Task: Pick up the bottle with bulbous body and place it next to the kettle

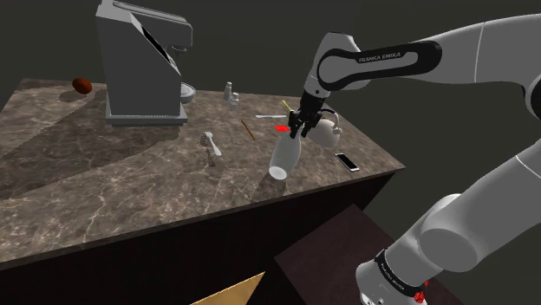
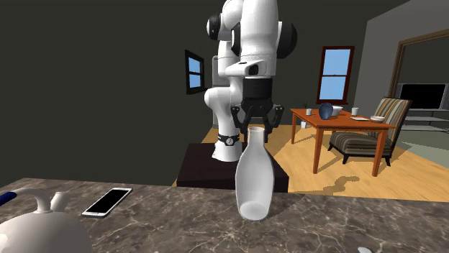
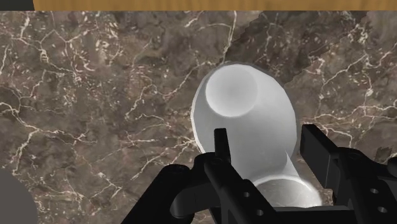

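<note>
Poised with the black two-finger pincer (image 3: 266,143), open around the narrow neck of the smooth white bottle with the bulbous body (image 3: 245,121), one finger clear of it on each side. Bottle near the front edge of the dark brown marble-patterned tabletop (image 1: 130,173), upright. Cannot tell for sure about contact between base and stone. Judged as the grasping step: grasp and placing not yet done. Close, then keep the squeeze steady against slipping on the smooth tapering neck. Raise enough to clear the surface, then travel slowly, without swinging the wide body. Steer past the flat phone with a pale screen (image 1: 347,162) lying near the bottle. Aim for bare stone just beside the rounded white kettle (image 1: 329,134), seen right behind the pincer from the shoulder view. Avoid the small red object (image 1: 282,128) close by. Set down upright, near but not knocking the kettle, and only then open up. Farther back, well apart: tall grey coffee machine (image 1: 143,65) and small brown ball (image 1: 81,85).
</note>
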Motion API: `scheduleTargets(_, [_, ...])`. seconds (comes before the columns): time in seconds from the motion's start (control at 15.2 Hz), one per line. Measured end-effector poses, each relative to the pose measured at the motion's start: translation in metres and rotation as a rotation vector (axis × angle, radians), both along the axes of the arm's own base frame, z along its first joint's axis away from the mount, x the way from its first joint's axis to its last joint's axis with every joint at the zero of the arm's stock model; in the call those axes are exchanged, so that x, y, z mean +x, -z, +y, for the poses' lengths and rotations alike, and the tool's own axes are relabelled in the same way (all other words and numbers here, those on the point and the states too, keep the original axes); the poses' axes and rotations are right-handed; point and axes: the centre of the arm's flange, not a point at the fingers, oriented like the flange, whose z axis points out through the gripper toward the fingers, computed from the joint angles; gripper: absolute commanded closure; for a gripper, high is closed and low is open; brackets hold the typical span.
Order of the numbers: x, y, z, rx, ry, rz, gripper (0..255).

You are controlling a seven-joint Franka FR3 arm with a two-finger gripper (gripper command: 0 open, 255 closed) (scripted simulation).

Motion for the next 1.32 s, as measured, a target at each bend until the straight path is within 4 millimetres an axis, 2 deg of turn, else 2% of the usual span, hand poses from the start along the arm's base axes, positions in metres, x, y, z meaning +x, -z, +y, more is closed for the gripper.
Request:
scheduleTargets(0.46, [0.0, -0.03, 0.0, 0.0, 0.0, 0.001, 255])
scheduleTargets(1.32, [-0.001, -0.099, 0.0, 0.0, 0.0, 0.001, 255])
